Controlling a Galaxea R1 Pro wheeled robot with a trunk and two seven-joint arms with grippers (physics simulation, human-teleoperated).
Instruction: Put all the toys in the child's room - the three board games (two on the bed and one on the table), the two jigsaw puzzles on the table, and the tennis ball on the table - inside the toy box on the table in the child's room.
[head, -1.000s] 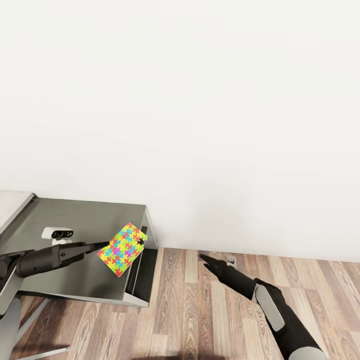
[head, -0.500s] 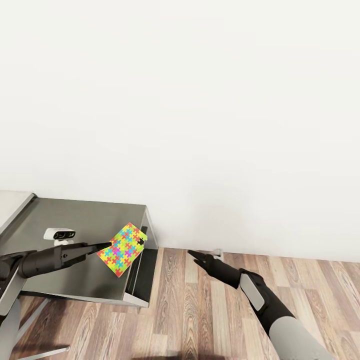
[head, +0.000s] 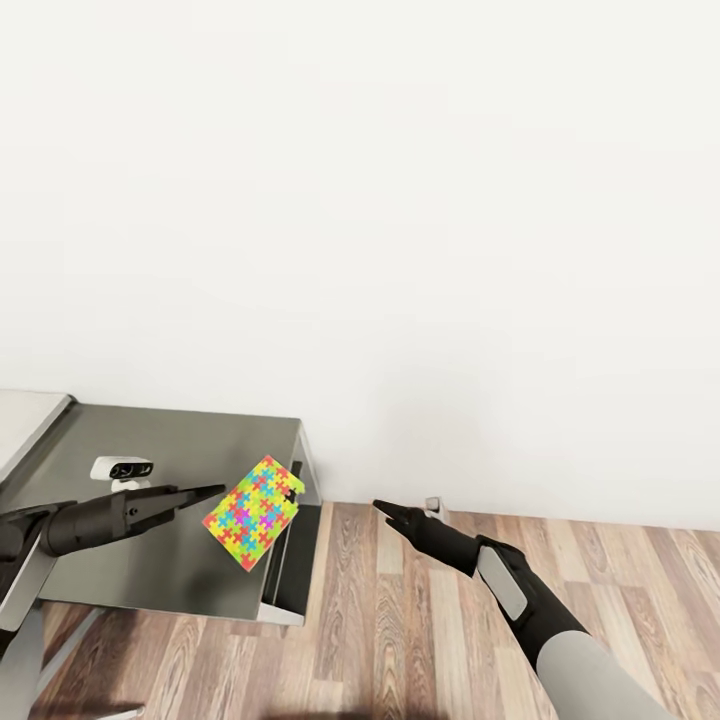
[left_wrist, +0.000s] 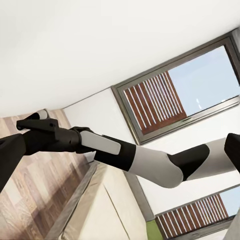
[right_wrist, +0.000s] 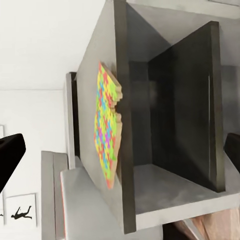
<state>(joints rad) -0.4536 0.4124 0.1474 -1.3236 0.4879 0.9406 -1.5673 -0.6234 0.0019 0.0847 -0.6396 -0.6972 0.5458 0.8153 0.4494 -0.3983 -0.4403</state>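
A plain white wall (head: 400, 200) is filling most of the head view, with wood-plank floor (head: 400, 620) running along its foot. To the left gripper's side, the dark grey part of the table (head: 150, 560) is standing against that wall, its open end panel facing the right arm. In the left wrist view a grey-framed window (left_wrist: 175, 95) with slatted blinds is showing behind the right arm, along with part of the cream bed (left_wrist: 100, 210). In the right wrist view a black silhouette picture (right_wrist: 21, 213) is hanging on the wall past the table.

The left arm is reaching in well above the dark table top, its gripper (head: 205, 492) pointing toward the table's end. Its fingers are wide apart, and they are not gripping anything. Just beyond the fingertips, a jigsaw puzzle (head: 252, 511) is sitting tilted at the table's edge, seeming to be just clear of the tips; in the right wrist view the same slab (right_wrist: 107, 125) is lying against the table top.

The right arm is stretching forward over the floor, its gripper (head: 385, 510) aiming at the table's end with the tips wide apart and nothing between them.
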